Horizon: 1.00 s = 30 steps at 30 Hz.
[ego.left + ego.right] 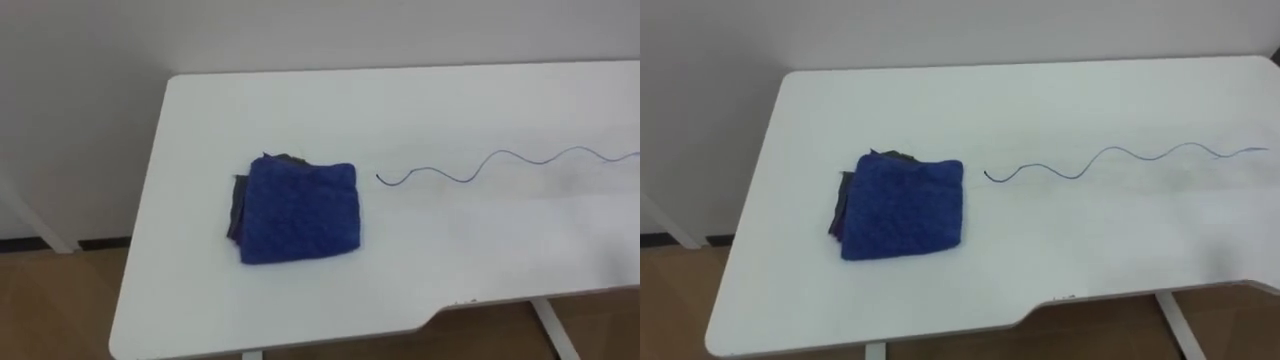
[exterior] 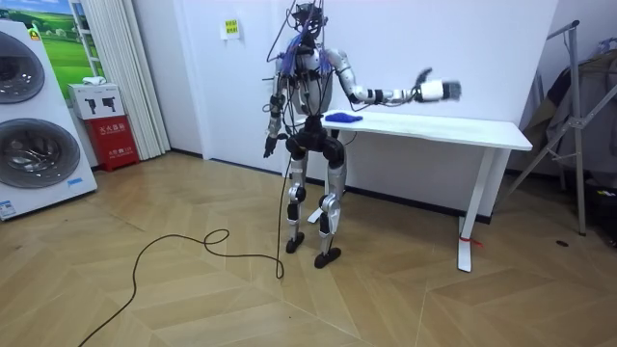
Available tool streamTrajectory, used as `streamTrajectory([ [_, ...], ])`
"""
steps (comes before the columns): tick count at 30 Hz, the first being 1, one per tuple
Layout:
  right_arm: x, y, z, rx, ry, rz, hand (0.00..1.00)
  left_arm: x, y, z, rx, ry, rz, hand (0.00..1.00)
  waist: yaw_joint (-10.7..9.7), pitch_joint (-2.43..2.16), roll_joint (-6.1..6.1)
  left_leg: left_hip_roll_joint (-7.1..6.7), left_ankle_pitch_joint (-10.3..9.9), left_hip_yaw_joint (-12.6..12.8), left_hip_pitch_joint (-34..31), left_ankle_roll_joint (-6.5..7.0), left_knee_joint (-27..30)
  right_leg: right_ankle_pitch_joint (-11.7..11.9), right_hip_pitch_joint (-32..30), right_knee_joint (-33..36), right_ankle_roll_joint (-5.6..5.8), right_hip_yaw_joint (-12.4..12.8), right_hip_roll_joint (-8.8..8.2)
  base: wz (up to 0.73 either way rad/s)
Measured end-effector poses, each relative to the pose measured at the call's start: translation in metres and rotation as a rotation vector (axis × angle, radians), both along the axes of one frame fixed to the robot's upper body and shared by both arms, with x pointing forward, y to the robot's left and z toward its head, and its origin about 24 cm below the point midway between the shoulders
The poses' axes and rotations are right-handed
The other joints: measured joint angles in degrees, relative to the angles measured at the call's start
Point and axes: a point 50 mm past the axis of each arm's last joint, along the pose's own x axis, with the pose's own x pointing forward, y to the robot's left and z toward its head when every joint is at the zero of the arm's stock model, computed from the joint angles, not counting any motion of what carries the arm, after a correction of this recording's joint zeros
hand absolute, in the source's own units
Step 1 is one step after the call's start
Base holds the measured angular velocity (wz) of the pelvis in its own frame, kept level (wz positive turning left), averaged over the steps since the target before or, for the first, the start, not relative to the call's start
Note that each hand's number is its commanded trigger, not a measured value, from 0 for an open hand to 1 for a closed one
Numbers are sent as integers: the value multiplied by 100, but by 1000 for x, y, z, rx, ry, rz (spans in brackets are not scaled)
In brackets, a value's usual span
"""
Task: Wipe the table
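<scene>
White flat-topped table [image 1: 200, 300] is showing its notched front edge closest to the lens. Robot is standing at the table's end on the room view's left, facing the wall.

Right hand [image 2: 442, 92] is hanging raised over the tabletop on an outstretched arm, well apart from the cloth. Its fingers are spreading fully open, and the cloth is not in it. Left hand [image 2: 270, 146] is hanging low by the hip. Finger state not readable.

Folded blue terry cloth [image 1: 298, 212] is lying flat on the table's left part, with a darker grey layer peeking out at its left side. Nothing is touching it. Thin blue wavy pen line [image 1: 505, 152] is starting just beside the cloth's right edge and running off to the right.

Judging the step as getting a hand onto the cloth, with wiping not yet begun. Doing it well likely means:
- bringing the right hand down square on the cloth's middle and pressing evenly so the fold is not opening;
- pushing rightward along the squiggle in overlapping passes wide enough to cover its crests and dips;
- staying clear of the front edge so the cloth is not sliding off.
</scene>
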Motion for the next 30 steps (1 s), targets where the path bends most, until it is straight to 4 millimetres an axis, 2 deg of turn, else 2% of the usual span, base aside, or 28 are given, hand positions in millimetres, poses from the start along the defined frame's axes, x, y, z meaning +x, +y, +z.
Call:
streamTrajectory([
  [2, 12, 18, 15, -105, -26, 84, 0, 3, -6, -2, -16, -6, -13, 0, 44, 18, -3, 1, 0, 16, -8, 0, -2, 0, -19, -4, 0, 12, -1, -5],
  [4, 20, 37, 17, -153, -25, 151, 0, 5, -12, -4, -35, -10, -22, 0, 137, 23, -34, -1, 0, 19, -1, 0, -9, 0, -14, 3, 0, 16, -3, 0],
  [6, 28, 58, 19, -209, -21, 227, 0, 6, -19, -7, -57, -4, -42, 0, 216, 47, -89, 1, -1, -3, -15, 1, -30, 1, -34, 8, -1, 12, -3, 0],
  [9, 35, 73, 23, -237, -25, 294, 0, 7, -21, -8, -68, 0, -58, 0, 291, 32, -143, -2, -1, -34, -76, 2, -36, 2, -65, 10, 0, -49, -6, 8],
  [10, 35, 75, 24, -249, -21, 306, 0, 8, -22, -8, -70, -2, -63, 0, 328, 40, -126, -2, -1, -39, -122, 2, -33, 2, -88, 9, 0, -53, -6, 4],
  [11, 38, 81, 27, -266, -22, 333, 0, 12, -23, -8, -75, -9, -70, 0, 390, 16, -144, 0, -1, -39, -174, 2, -29, 2, -121, 13, -1, -68, -6, 0],
  [16, 54, 126, 33, -406, 20, 529, 0, 29, -30, -9, -92, -23, -142, 0, 545, 30, -15, -3, 2, -64, -190, 3, 19, 5, -139, -7, -4, -68, -6, 0],
  [18, 62, 150, 36, -440, 29, 642, 0, 40, -35, -9, -106, -35, -187, 0, 649, 38, 48, -4, 3, -89, -197, 2, -3, 4, -158, -14, -4, -87, -4, 0],
  [22, 63, 183, 33, -463, 65, 810, 0, 49, -44, -10, -131, -42, -251, 0, 753, 32, 36, -5, 9, -196, -193, -6, -50, 4, -133, -12, -3, -116, 5, 12],
  [24, 65, 200, 30, -461, 93, 905, 0, 50, -46, -10, -143, -37, -274, 0, 896, 45, -6, -3, 11, -213, -160, -9, -96, 4, -136, -13, -4, -114, 13, 0],
  [27, 66, 212, 25, -500, 156, 974, 0, 55, -48, -10, -159, -43, -291, 0, 987, 56, -72, -10, 11, -308, -158, -9, -116, 5, -113, -20, -4, -116, 15, 11],
  [30, 66, 224, 18, -556, 221, 1026, 0, 65, -50, -8, -182, -60, -315, 0, 1019, 87, -93, -21, 11, -427, -175, -9, -117, 5, -72, -31, -4, -116, 22, 23],
])
